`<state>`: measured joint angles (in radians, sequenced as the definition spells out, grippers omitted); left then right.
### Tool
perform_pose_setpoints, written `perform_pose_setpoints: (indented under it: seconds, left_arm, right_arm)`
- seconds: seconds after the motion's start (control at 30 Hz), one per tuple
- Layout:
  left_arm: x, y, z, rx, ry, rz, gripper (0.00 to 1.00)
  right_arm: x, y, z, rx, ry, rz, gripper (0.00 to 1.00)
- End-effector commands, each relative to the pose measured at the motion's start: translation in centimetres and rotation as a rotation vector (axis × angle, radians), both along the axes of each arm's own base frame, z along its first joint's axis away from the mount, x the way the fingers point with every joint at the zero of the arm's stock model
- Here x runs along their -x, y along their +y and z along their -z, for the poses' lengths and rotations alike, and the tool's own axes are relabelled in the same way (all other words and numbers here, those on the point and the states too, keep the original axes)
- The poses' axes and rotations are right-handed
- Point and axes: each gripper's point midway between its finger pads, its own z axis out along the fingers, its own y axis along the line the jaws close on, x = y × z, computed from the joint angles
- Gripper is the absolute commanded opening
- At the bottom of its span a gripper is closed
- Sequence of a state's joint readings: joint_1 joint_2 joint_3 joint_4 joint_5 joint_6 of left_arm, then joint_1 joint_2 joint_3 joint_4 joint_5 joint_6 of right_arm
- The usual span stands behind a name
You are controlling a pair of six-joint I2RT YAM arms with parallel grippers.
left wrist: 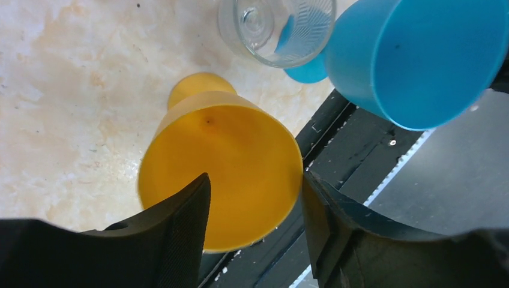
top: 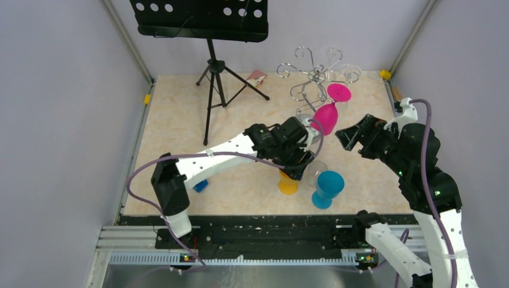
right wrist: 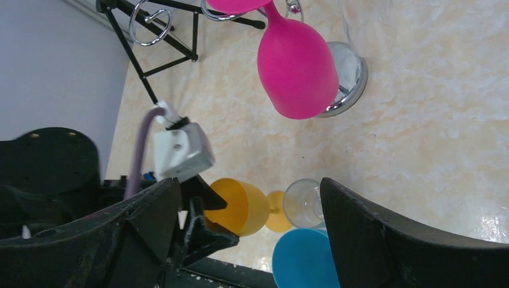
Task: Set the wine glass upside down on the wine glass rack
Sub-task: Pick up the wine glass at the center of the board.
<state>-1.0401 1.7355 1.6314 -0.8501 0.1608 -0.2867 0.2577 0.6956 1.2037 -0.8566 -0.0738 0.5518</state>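
A yellow wine glass (top: 288, 183) stands on its foot near the table's front edge. My left gripper (top: 298, 168) is over its bowl (left wrist: 240, 150). One finger (left wrist: 180, 228) reaches inside the bowl and the other (left wrist: 336, 228) touches the rim from outside, with a gap still between the jaws. The chrome wine glass rack (top: 312, 73) stands at the back, and a pink wine glass (top: 326, 117) hangs upside down from it. My right gripper (top: 347, 137) hovers open to the right, empty. From its view the yellow glass (right wrist: 240, 207) and the pink glass (right wrist: 297, 66) both show.
A blue wine glass (top: 327, 186) and a clear glass (top: 315, 168) stand close to the right of the yellow one. A black music stand (top: 207, 24) on a tripod is at the back left. The rack's mirror base (right wrist: 354, 75) sits under the pink glass. A small blue object (top: 201, 186) lies front left.
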Motion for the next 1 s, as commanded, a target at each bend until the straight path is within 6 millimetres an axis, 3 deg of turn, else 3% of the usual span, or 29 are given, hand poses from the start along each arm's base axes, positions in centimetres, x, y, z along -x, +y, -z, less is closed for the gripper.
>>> perform_pose_setpoints:
  seconds: [0.0,0.13,0.23,0.33,0.37,0.43,0.7,0.97]
  left_arm:
    - [-0.1,-0.2,1.5,-0.072,-0.022,0.016,0.6]
    - [0.4,0.2,3.5,-0.158,-0.007,0.017,0.51]
    - [0.5,0.7,4.7,-0.216,0.0,0.009,0.31]
    - [0.5,1.2,4.9,-0.23,-0.005,-0.002,0.05]
    - [0.5,1.3,4.7,-0.225,-0.014,-0.008,0.0]
    - [0.3,1.6,3.9,-0.208,-0.035,-0.024,0.0]
    - [-1.3,4.2,-3.1,-0.079,-0.204,-0.168,0.0]
    - [1.2,6.0,-12.8,0.319,-0.24,-0.246,0.0]
  right_arm:
    - [-0.2,0.4,-1.1,-0.039,-0.045,-0.01,0.88]
    - [-0.3,0.8,-0.9,-0.055,-0.039,-0.021,0.88]
    - [-0.4,1.0,-0.9,-0.069,-0.039,-0.03,0.88]
    - [-0.5,1.3,-0.7,-0.078,-0.037,-0.041,0.87]
    - [-0.5,1.3,-0.6,-0.077,-0.036,-0.04,0.87]
    - [-0.6,1.2,-0.6,-0.078,-0.035,-0.03,0.87]
    - [-1.0,2.0,-0.1,-0.086,-0.02,-0.068,0.87]
    - [-1.2,3.5,0.7,-0.138,0.031,-0.124,0.86]
